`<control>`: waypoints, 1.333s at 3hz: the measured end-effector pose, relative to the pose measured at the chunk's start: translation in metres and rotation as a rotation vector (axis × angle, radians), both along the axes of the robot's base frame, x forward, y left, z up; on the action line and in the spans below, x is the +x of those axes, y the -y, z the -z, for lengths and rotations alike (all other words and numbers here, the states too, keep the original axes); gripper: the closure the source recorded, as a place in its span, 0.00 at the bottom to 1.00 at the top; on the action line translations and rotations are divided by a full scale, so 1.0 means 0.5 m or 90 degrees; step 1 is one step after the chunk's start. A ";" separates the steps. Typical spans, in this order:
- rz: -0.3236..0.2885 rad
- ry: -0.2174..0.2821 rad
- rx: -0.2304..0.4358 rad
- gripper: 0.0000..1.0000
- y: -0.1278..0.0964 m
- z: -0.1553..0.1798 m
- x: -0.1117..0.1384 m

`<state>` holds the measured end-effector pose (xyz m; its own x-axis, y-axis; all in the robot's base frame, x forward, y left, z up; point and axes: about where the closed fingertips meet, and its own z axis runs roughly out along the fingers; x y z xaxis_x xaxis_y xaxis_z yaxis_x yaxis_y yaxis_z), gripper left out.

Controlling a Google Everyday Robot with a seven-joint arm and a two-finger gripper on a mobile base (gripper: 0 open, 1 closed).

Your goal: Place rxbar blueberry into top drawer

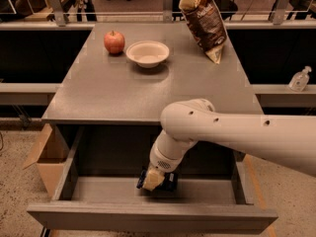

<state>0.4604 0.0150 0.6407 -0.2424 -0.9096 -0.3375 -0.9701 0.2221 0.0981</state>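
At the left, a cardboard box (42, 157) is seen on the floor beside the grey table (123, 95), on which an apple (114, 42), a white bowl (147, 53) and, further right, a brown chip bag (205, 21) are set. Below the tabletop the top drawer (148, 221) is found open. The gripper (150, 184) is positioned inside it near the middle, its fingers (154, 177) clamped on the rxbar blueberry (169, 181), which is held low over the drawer floor.

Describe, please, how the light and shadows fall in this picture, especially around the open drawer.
Camera view: warm, dim overhead light evenly covers the table; the bowl casts a soft shadow in front. Camera view: the top drawer is deeply shadowed at the rear, where the claw hangs low inside by the dark rxbar blueberry.
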 end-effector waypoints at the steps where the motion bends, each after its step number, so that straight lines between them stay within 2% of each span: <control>1: 0.003 0.009 0.007 0.82 -0.007 -0.001 0.007; 4: 0.000 0.007 0.005 0.13 -0.008 0.001 0.003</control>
